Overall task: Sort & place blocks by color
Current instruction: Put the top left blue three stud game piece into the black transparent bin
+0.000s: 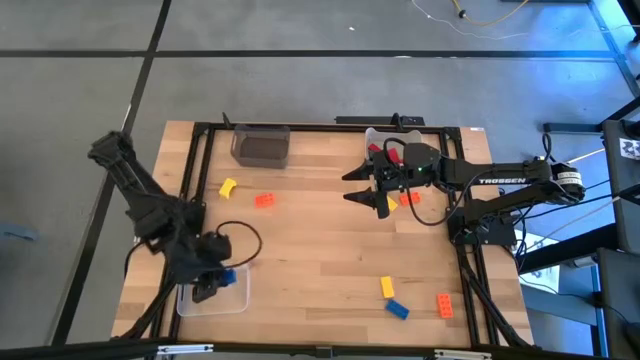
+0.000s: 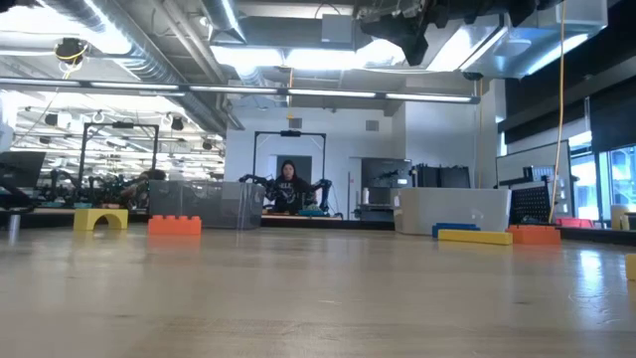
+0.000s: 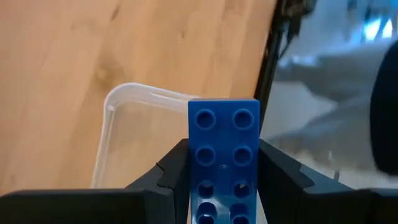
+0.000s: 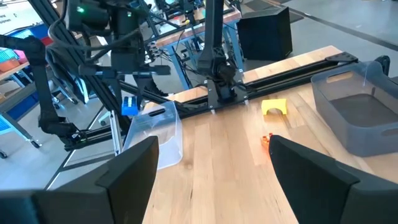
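Note:
My left gripper (image 1: 214, 284) is at the table's near left, shut on a blue block (image 3: 224, 149). It hangs over the clear bin (image 3: 134, 134), which also shows in the high view (image 1: 205, 302). My right gripper (image 1: 368, 190) stands open above the table at the far right, with nothing between its fingers (image 4: 211, 174). Loose blocks lie flat on the wood. A yellow one (image 1: 228, 186) and an orange one (image 1: 264, 200) lie at the far left. An orange one (image 1: 410, 198) lies below the right arm. Yellow (image 1: 386, 287), blue (image 1: 398, 309) and orange (image 1: 444, 305) blocks lie at the near right. My left gripper pinches the blue block between its two fingers (image 3: 177, 171), which press on its two long sides (image 3: 194, 168). The fingers lie along the block, whose free end (image 3: 224, 109) sticks out past the fingertips, studs facing the wrist camera. The fingers slant downward, and the block is lifted clear above the clear bin.
A dark grey bin (image 1: 262, 146) stands at the far edge, left of centre. A clear bin with red pieces (image 1: 383, 146) stands at the far edge beside the right gripper. A black frame (image 1: 200, 150) runs around the table. The middle of the tabletop (image 1: 320, 250) is bare wood.

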